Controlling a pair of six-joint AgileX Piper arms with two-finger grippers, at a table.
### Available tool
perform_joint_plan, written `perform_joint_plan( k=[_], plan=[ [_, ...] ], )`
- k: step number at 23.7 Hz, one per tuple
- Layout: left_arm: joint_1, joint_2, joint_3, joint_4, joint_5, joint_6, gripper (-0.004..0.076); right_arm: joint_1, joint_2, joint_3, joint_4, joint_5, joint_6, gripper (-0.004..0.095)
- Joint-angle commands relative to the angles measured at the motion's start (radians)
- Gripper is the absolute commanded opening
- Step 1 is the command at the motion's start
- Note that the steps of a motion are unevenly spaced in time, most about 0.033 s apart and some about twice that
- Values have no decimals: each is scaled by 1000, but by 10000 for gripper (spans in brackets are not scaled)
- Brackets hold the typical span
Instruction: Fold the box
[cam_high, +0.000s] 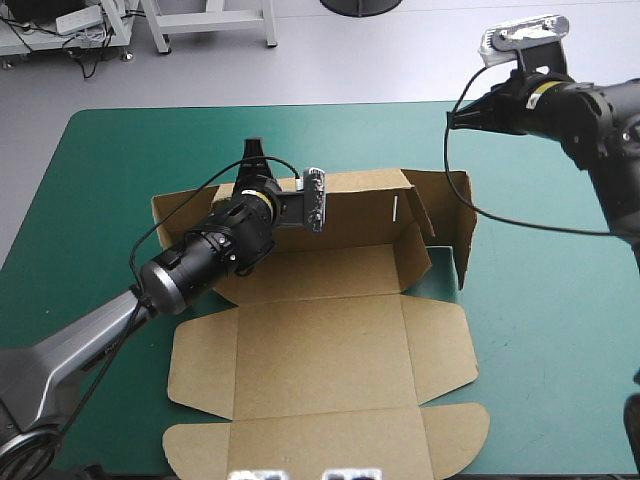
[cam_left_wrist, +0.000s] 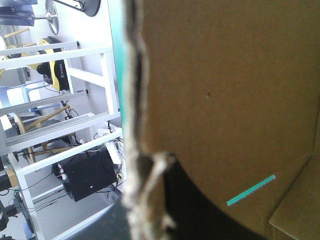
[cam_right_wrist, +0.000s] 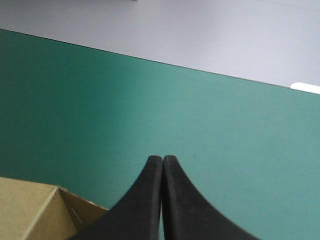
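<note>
Brown board makes up the box (cam_high: 320, 350), which lies at the middle of the worktop (cam_high: 90, 200), half raised. Its rear wall stands upright along the far side, and at that wall's right end two more panels stand at an angle, with a wedge of cover showing between them. The base lies flat in front of the wall. The lid panel lies flat beyond it toward the near edge, with a side flap on each side and rounded flaps at the near corners. A narrow slot (cam_high: 397, 208) is cut through the rear wall right of its middle; in the left wrist view the teal-green shows through it (cam_left_wrist: 250, 190). The left arm (cam_high: 200, 255) reaches across the box's left part to the top of the rear wall. Its jaws are all but closed on the wall's rough edge, with one black finger (cam_left_wrist: 185, 215) pressed against the inner face. The right arm (cam_high: 580, 110) hangs over the far right corner of the worktop, apart from the box. Its jaws are closed on nothing, the black fingers (cam_right_wrist: 150, 200) meeting in one pointed arch, with a corner of the board (cam_right_wrist: 30, 210) beside them. The teal-green cover (cam_high: 540, 330) lies smooth and bare around the box on every side. Pale grey floor (cam_high: 400, 60) shows past its far edge.
</note>
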Motion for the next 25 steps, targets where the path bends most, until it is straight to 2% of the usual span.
perform_joint_plan(
  k=[1, 3, 5, 10, 17, 21, 25],
  plan=[
    [-5, -32, -27, 7, 1, -8, -10, -103, 51, -81, 246, -27, -110, -17],
    [-5, -32, -27, 7, 15, -8, -10, -165, 90, -87, 374, -6, -179, -17],
    [-5, -32, -27, 7, 17, -8, -10, -222, 128, -87, 454, 42, -246, -17],
    [-5, -32, -27, 7, 15, -8, -10, -258, 215, -87, 595, 132, -373, -17],
    [-5, -32, -27, 7, 15, -26, -10, -256, 322, -77, 657, 320, -452, -17],
    [-5, -32, -27, 7, 17, -110, -10, -256, 297, 3, 687, 320, -496, -17],
    [-5, -32, -27, 7, 17, -109, -10, -256, 242, 145, 721, 318, -594, -17]
  ],
)
